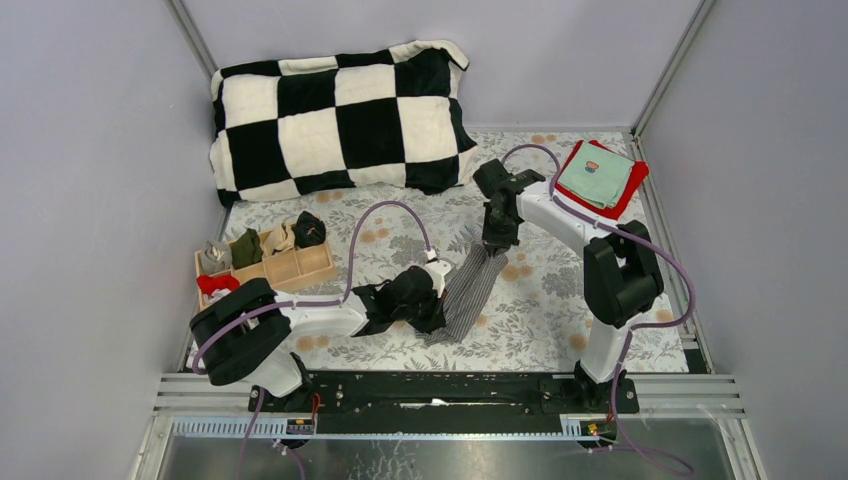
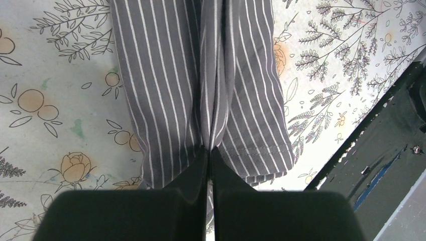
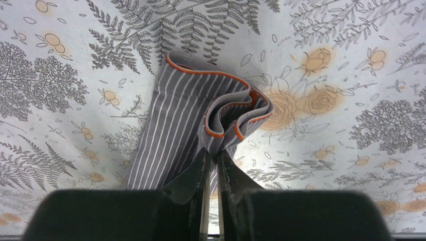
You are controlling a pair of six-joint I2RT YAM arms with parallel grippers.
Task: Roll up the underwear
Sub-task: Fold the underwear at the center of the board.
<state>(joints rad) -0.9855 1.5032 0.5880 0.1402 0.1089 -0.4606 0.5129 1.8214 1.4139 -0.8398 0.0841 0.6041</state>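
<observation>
The grey striped underwear (image 1: 468,288) lies stretched on the floral sheet (image 1: 545,300). The left gripper (image 2: 210,150) is clamped on its hem and the right gripper (image 3: 212,156) on its waistband. Either thin pinch could slip under tension.

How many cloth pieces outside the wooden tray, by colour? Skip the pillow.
Grey striped underwear: 1
Teal cloth: 1
Red cloth: 1
Total: 3
</observation>
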